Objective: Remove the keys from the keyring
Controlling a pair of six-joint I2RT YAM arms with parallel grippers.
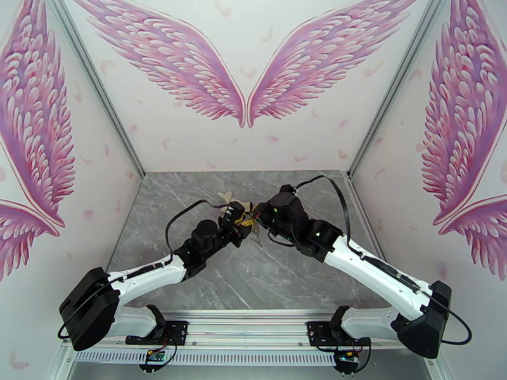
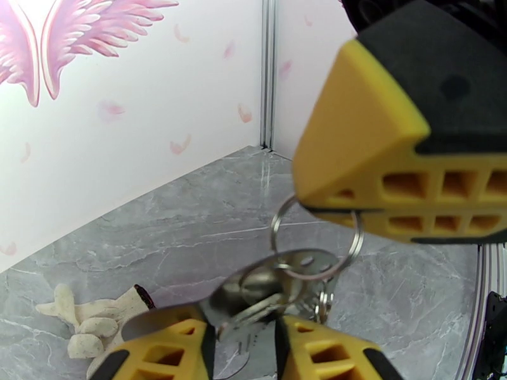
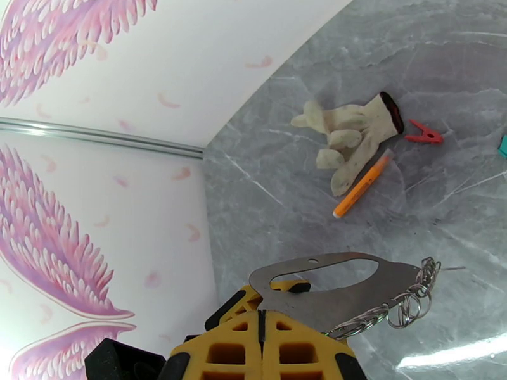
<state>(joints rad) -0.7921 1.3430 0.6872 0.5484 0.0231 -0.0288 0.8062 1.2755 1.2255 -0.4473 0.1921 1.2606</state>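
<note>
My right gripper (image 3: 261, 319) is shut on the keyring (image 3: 393, 280), a flat grey oval metal loop with a large open centre. A string of small rings (image 3: 415, 297) hangs from the loop's far end. In the left wrist view, my right gripper (image 2: 305, 207) pinches a thin wire ring (image 2: 350, 251). Below it, my left gripper (image 2: 244, 330) is open around the hanging metal piece. From above, the left gripper (image 1: 236, 224) and right gripper (image 1: 252, 216) meet tip to tip over the middle of the table, raised above it.
A pale work glove (image 3: 348, 131) lies on the grey marble table (image 3: 285, 204) behind the grippers, with an orange pen-like stick (image 3: 361, 185) beside it. A small red clip (image 3: 423, 134) and a teal object (image 3: 503, 145) lie further right. Pink-winged walls enclose the table.
</note>
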